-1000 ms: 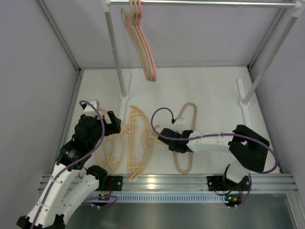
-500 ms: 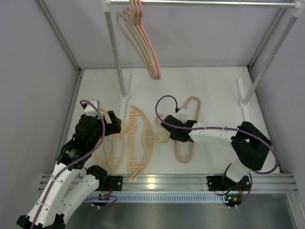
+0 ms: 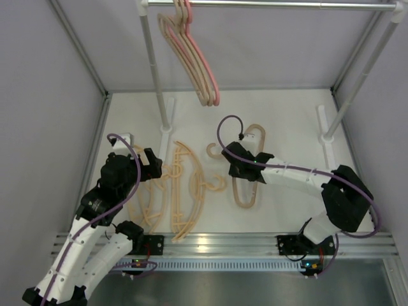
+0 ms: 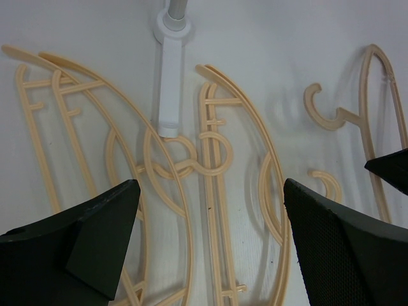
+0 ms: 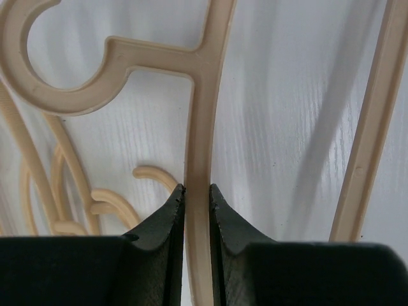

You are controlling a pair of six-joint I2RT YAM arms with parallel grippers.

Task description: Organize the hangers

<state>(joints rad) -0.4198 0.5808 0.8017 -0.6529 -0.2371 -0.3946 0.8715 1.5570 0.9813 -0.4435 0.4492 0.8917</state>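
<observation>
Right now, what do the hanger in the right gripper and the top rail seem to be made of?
The held hanger: likely moulded plastic, beige, smooth and slightly matte; it has rounded edges and an even colour. The rail: probably metal, silvery-grey, with a soft sheen along its length.

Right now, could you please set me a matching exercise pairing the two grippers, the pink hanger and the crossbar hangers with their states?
Things:
1. left gripper
2. right gripper
3. pink hanger
4. crossbar hangers

States:
A. hanging on the rail
B. shut on a plain beige hanger
C. lying flat on the table
D. open, holding nothing

Pairs: 1-D, 2-B, 3-A, 4-C.
</observation>
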